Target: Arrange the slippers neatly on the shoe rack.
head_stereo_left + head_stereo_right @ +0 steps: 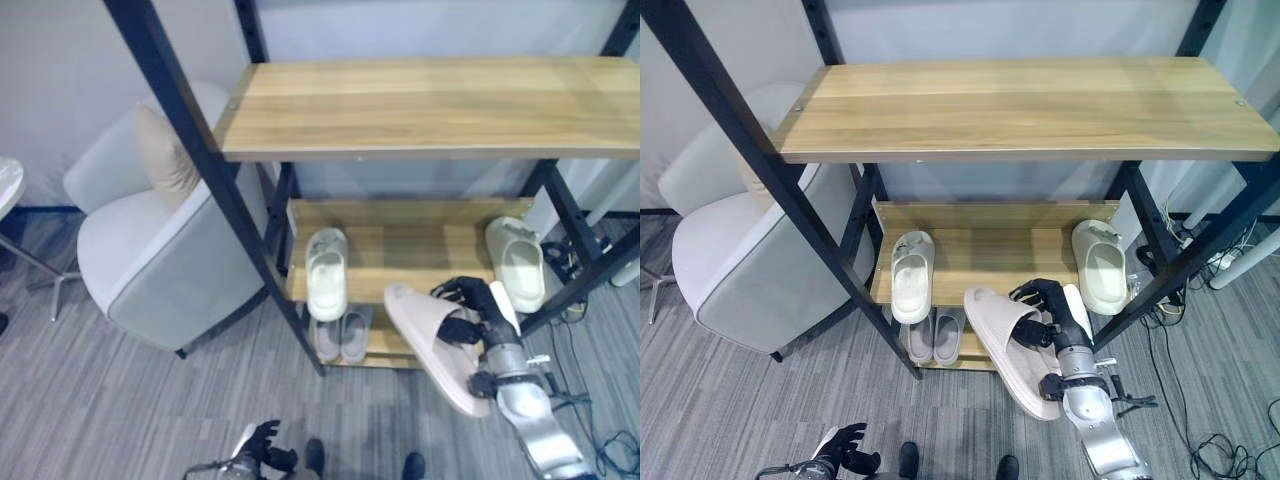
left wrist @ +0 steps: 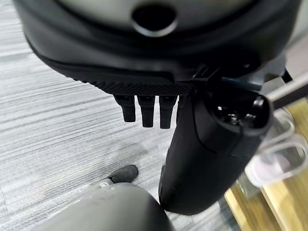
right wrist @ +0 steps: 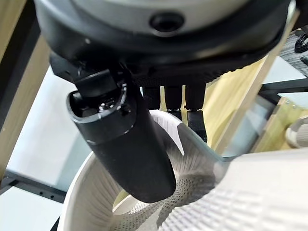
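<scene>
My right hand [image 1: 482,308] is shut on a pale beige slipper [image 1: 436,352], fingers curled over its strap and thumb [image 3: 126,144] inside the opening. The slipper [image 1: 1012,348] hangs tilted, toe toward the rack, just in front of the middle shelf [image 1: 420,245]. On that shelf a white slipper [image 1: 326,272] lies at the left end and another white slipper [image 1: 517,262] at the right end. A grey pair [image 1: 341,335] sits on the bottom shelf. My left hand [image 1: 262,442] hangs well above the floor, relaxed, holding nothing.
The wooden top shelf [image 1: 430,105] overhangs the middle one. A black slanted rack post [image 1: 200,150] runs down the left front. A grey armchair [image 1: 150,250] with a beige cushion [image 1: 165,155] stands left of the rack. Cables [image 1: 1200,440] lie on the floor at right.
</scene>
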Controlling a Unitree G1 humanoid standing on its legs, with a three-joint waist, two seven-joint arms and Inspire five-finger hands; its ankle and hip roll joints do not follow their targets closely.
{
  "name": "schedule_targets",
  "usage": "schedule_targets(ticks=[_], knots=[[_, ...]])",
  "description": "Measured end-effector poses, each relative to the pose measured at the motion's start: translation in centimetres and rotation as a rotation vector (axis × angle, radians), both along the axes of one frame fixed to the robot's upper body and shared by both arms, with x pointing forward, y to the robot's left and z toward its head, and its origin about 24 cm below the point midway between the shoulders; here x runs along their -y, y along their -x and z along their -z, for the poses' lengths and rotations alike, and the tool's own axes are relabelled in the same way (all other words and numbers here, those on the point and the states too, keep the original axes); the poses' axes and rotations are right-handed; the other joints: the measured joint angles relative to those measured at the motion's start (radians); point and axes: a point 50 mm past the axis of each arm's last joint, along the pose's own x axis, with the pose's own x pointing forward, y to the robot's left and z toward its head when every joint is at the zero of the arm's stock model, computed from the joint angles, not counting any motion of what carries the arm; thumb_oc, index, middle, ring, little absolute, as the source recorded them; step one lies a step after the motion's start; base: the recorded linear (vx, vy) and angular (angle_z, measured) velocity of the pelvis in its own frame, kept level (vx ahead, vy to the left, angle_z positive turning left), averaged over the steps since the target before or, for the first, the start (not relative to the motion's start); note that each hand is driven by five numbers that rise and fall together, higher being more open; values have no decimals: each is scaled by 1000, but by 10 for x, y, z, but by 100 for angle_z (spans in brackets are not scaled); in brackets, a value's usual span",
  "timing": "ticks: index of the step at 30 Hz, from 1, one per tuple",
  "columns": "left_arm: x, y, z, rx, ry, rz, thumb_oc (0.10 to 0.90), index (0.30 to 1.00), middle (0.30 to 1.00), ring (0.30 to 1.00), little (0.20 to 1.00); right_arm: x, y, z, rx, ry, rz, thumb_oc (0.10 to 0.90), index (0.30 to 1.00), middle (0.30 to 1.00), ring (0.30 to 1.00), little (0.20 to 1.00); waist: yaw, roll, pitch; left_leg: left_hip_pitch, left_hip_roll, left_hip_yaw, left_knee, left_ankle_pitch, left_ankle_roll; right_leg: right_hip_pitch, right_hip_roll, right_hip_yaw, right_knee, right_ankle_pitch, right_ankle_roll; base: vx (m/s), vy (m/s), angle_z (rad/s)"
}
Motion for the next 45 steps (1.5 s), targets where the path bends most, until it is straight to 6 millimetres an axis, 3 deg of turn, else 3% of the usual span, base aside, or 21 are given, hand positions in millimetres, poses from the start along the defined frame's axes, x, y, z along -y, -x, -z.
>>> schedule_targets(ticks=[10,15,19,23,25,28,30,32,34,37,40,45], knots=[[2,7,2,-21,19,9,800,900,900,900,900,10,42,18,-193,-29,-145,400,300,300,300,300,-55,11,-3,5,4,44,0,-9,-2,-23,1,44,0,6,-2,-47,-40,-14],[9,-1,-1,10,28,58,800,900,900,900,900,15,40,14,-215,31,-192,400,300,300,300,300,-66,22,16,-46,4,51,1,8,2,-79,2,56,9,26,0,-179,-41,-6],[21,-37,-14,119,44,117,800,900,900,900,900,6,11,-4,-130,124,-270,400,300,300,300,300,-63,41,122,-141,8,52,51,19,2,-186,-3,67,75,29,-9,-191,-42,-6],[38,-76,-37,265,105,162,800,900,900,900,900,0,-33,-33,21,217,-270,400,300,300,300,300,-49,25,237,-301,17,52,165,4,0,-378,-18,85,249,-10,-34,-169,-44,-6],[41,-84,-43,299,130,147,800,900,900,900,900,0,-42,-44,73,227,-250,400,300,300,300,300,-45,21,260,-341,16,49,193,-7,0,-434,-28,94,305,-32,-44,-99,7,2],[50,-101,-58,383,168,156,800,900,900,900,900,4,-61,-79,231,256,-174,400,300,300,300,300,-32,36,299,-472,5,43,319,-47,11,-586,-62,110,475,-99,-58,-110,35,13],[47,-108,-68,442,175,159,800,900,900,900,900,1,-72,-101,337,277,-143,400,300,300,300,300,-23,48,311,-569,5,40,426,-80,23,-684,-79,122,580,-137,-64,-120,55,3],[40,-121,-86,532,177,162,800,900,900,900,900,-1,-82,-137,514,313,-80,400,300,300,300,300,-27,57,316,-725,8,32,566,-129,18,-839,-90,147,711,-179,-72,-10,23,-2],[39,-128,-95,575,193,148,800,900,900,900,900,2,-85,-153,579,335,-44,400,300,300,300,300,-26,68,329,-789,12,24,640,-158,24,-897,-94,161,772,-203,-79,-28,6,2],[27,-143,-133,759,224,122,800,900,900,900,900,9,-90,-197,757,415,51,400,300,300,300,300,7,87,362,-1017,28,14,944,-268,17,-1119,-115,200,1060,-301,-92,-28,2,-1],[22,-150,-155,869,250,82,800,900,900,900,900,13,-96,-211,800,421,116,400,300,300,300,300,26,87,362,-1149,44,-7,1137,-360,42,-1252,-114,229,1236,-381,-121,59,-1,-2],[6,-149,-189,1026,293,27,800,900,900,900,900,18,-95,-225,852,463,173,400,300,300,300,300,55,88,361,-1353,52,-58,1484,-495,41,-1443,-122,264,1568,-515,-143,165,-25,3]])
